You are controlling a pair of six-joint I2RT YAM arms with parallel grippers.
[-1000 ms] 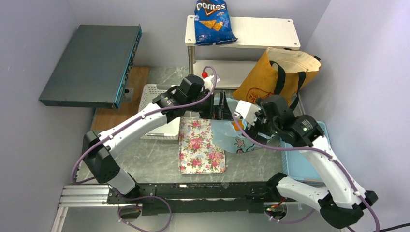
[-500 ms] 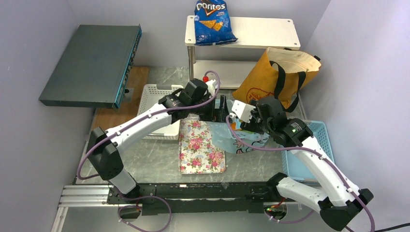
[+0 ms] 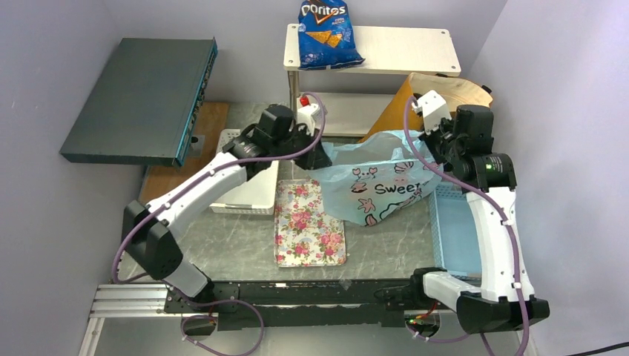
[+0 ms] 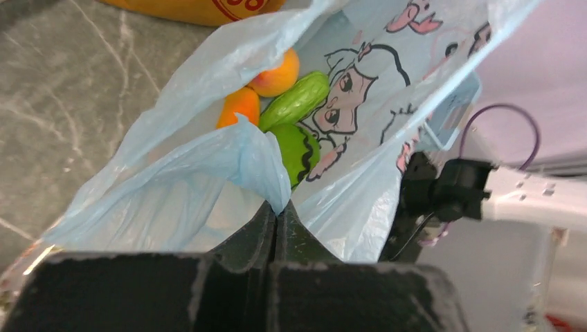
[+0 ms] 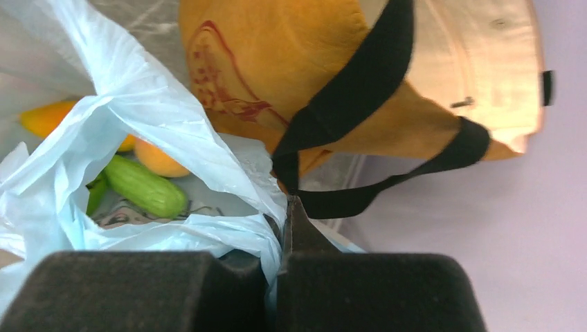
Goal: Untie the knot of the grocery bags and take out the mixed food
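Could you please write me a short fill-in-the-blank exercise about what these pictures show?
1. The left gripper and right gripper are both shut on the ____ plastic bag.
2. The long green vegetable lies ____ that bag.
3. The Doritos bag sits on the white ____.
Missing words: light-blue; inside; shelf.

plastic bag (image 3: 378, 189): tray (image 3: 308, 230) left, basket (image 3: 454, 241) right | tote (image 3: 454, 87) behind | fruit (image 4: 275, 75) inside | chip bag (image 3: 326, 33) on shelf (image 3: 404, 48)
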